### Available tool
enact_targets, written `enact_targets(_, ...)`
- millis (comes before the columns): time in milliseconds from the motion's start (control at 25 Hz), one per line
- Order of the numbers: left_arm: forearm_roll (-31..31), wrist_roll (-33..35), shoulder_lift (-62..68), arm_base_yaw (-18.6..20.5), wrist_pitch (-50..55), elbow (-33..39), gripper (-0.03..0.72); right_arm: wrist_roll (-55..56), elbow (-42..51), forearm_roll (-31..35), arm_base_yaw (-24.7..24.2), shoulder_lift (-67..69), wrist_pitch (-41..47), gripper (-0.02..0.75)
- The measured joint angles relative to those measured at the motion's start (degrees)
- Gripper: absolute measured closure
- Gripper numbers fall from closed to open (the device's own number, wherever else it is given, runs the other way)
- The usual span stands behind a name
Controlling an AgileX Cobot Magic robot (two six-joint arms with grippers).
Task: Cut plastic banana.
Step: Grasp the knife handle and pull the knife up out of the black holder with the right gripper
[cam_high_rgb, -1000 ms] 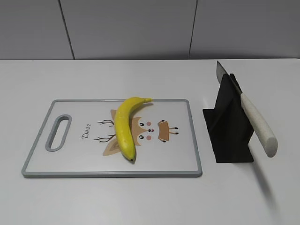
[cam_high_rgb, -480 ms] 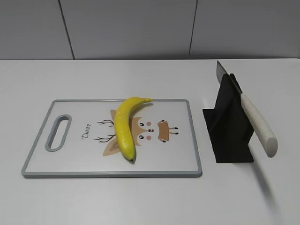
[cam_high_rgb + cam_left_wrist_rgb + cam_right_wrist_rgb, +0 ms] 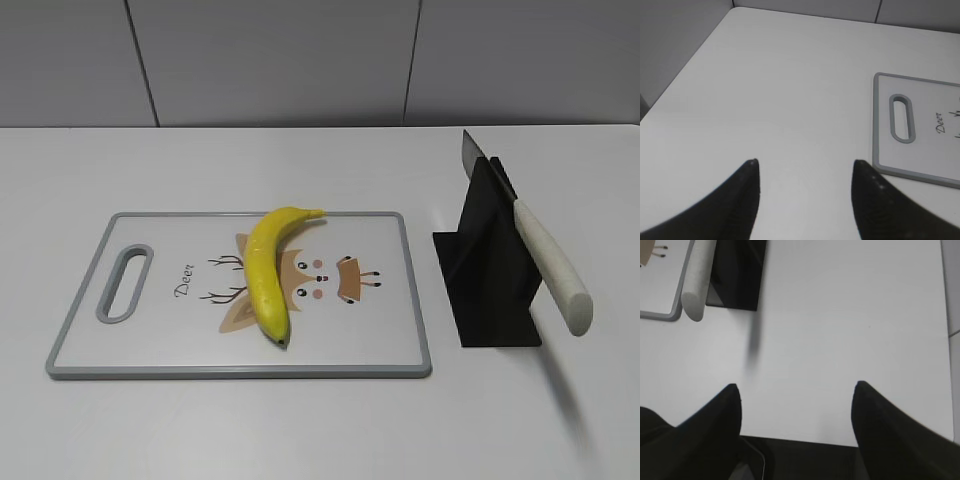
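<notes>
The plastic banana (image 3: 267, 270), yellow and curved, lies on the grey-rimmed cutting board (image 3: 160, 365) with a deer drawing. A knife (image 3: 548, 265) with a white handle rests slanted in a black stand (image 3: 490, 290) right of the board. Neither gripper shows in the exterior view. My left gripper (image 3: 806, 162) is open and empty over bare table, left of the board's handle end (image 3: 903, 119). My right gripper (image 3: 796, 386) is open and empty over bare table near the front edge, with the knife handle (image 3: 697, 285) and stand (image 3: 737, 272) at the upper left.
The white table (image 3: 320, 430) meets a grey panelled wall at the back. The table's front edge shows in the right wrist view (image 3: 805, 440). The table's left edge shows in the left wrist view (image 3: 685, 65).
</notes>
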Motion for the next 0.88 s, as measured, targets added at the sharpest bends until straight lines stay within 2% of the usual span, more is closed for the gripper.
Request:
enact_targets(280, 0.0, 0.0, 0.0, 0.0, 0.0, 0.0, 0.119, 0.0, -10.4, 1.3, 0.0, 19.5, 3.6, 0.202)
enact_targets(600, 0.0, 0.0, 0.0, 0.0, 0.0, 0.0, 0.119, -0.7, -22.8, 1.8, 0.3, 39.8, 3.8, 0.216)
enact_targets(720, 0.0, 0.0, 0.0, 0.0, 0.0, 0.0, 0.127, -0.8, -25.7, 1.7, 2.6, 45.0, 3.7, 0.216)
enact_targets(880, 0.0, 0.0, 0.0, 0.0, 0.0, 0.0, 0.129, 1.0, -27.9, 1.6, 8.3, 50.4, 3.7, 0.216)
